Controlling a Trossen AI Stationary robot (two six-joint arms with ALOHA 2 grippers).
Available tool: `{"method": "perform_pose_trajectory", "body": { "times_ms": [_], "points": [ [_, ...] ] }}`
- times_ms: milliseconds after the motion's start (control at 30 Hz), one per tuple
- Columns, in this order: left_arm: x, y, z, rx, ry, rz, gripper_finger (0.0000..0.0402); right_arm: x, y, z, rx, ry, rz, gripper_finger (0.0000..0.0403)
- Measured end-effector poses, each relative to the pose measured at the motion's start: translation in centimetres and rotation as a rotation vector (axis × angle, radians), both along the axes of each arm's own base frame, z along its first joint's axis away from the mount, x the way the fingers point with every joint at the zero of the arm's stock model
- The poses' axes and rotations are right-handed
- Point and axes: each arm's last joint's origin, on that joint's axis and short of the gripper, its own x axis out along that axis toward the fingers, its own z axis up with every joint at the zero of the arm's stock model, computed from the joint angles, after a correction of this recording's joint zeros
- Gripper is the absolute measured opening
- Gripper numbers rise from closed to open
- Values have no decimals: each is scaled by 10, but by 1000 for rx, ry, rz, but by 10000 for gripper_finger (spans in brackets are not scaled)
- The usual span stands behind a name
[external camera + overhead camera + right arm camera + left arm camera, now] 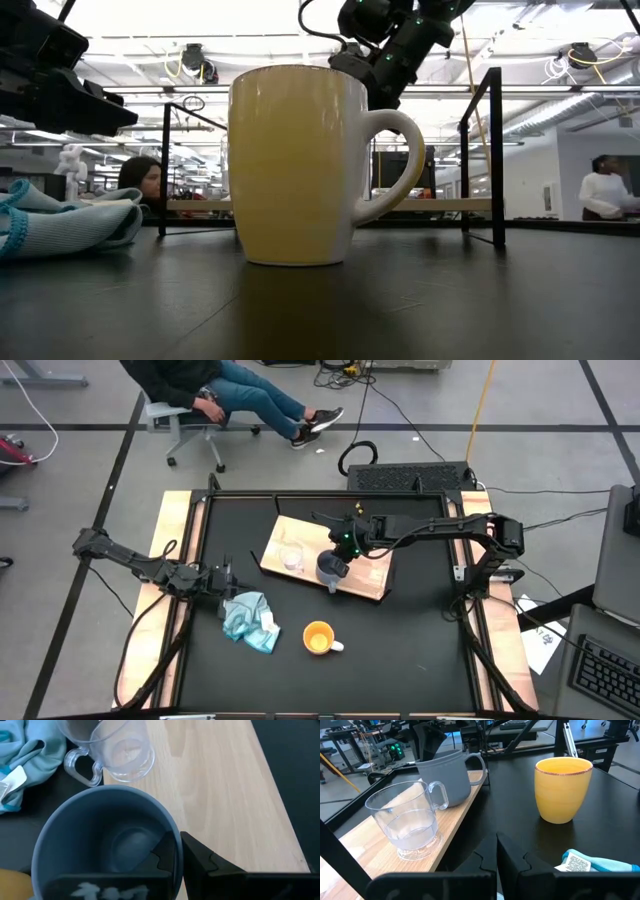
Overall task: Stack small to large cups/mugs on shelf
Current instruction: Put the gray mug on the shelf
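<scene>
The grey-blue mug (330,568) is upright at the near edge of the wooden shelf board (370,575), with my right gripper (176,845) shut on its rim. The clear glass cup (291,556) stands on its base on the board, just left of the mug. The orange mug (319,638), white handle to the right, stands on the black table nearer the front. My left gripper (497,865) hovers shut and empty at the table's left side, beside the light blue cloth (250,618). My right gripper pinches the mug's wall at the rim (172,832), one finger (165,855) inside the cup and one (205,862) outside. It slants down from the table's far right. The mug stays upright over the board's near edge; whether it is lifted I cannot tell.
The blue cloth lies bunched on the table between my left gripper and the orange mug. A black frame (495,150) rims the table. A person sits on a chair (190,420) beyond the far edge. More people show in the room behind.
</scene>
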Motion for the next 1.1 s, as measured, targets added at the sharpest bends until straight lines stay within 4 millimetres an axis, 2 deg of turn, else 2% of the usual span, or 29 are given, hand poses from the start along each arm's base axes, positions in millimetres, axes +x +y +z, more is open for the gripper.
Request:
{"method": "perform_pose_trajectory", "body": {
  "times_ms": [867, 1100],
  "points": [
    [0, 0, 0, -19, 1, 3, 3, 1, 3, -1, -24, 4, 6, 9],
    [0, 0, 0, -19, 2, 3, 3, 1, 5, -3, -25, 16, 11, 34]
  ]
}}
